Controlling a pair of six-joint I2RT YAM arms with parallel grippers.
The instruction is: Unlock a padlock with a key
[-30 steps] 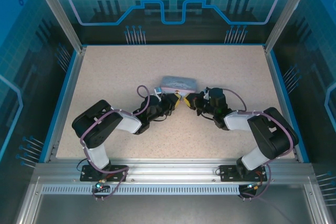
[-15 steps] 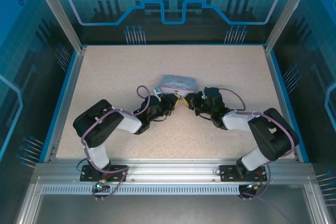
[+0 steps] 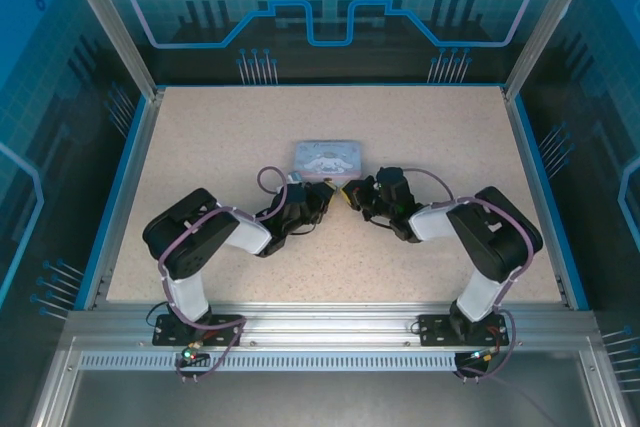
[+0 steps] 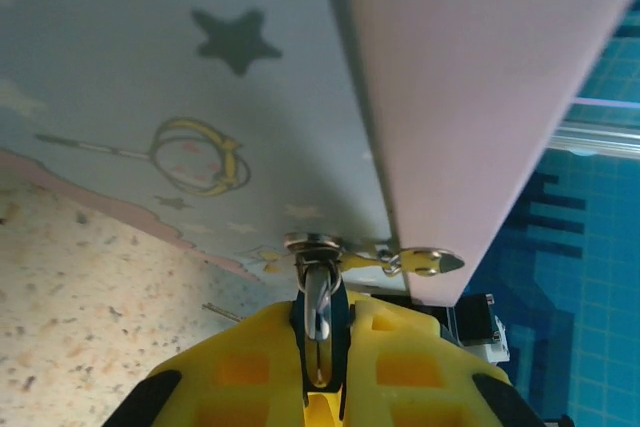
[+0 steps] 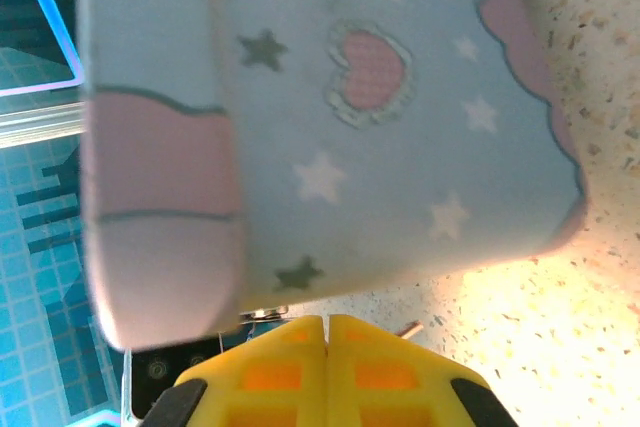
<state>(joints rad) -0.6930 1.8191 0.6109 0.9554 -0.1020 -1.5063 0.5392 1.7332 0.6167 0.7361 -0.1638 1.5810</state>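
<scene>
Tin (image 3: 328,159) now face-up on speckled tabletop (image 3: 200,147)

Tin (image 3: 330,159) lay near centre of desk (image 3: 200,147). Left gripper (image 3: 330,194) sat at tin's 6 o'clock, right gripper (image 3: 349,192) at its 5 o'clock, tips just beside each other. Padlock (image 4: 318,312) sat between left gripper's fingers, at tin's near edge.

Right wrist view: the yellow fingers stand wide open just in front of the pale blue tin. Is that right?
No: the right gripper is shut, yellow fingers pressed together, just in front of the pale blue tin. The right wrist view shows it.
</scene>
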